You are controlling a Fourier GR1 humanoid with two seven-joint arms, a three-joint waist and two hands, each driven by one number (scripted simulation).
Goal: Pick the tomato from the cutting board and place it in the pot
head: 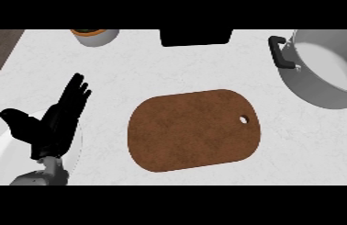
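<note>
A brown cutting board (194, 130) with a small hole near its right edge lies in the middle of the white counter, and nothing rests on it. No tomato shows anywhere. A grey metal pot (320, 69) with a black handle (279, 52) stands at the upper right, cut off by the view's edge; the part of its inside that shows holds nothing. My left hand (55, 120) rests at the lower left, fingers straight and pointing up, holding nothing. My right hand is out of view.
A pale cup or bowl with an orange rim (95, 36) stands at the top left. A dark block (196, 37) sits at the top centre. The counter's left edge (9, 47) shows at the upper left, with a brown surface beyond it.
</note>
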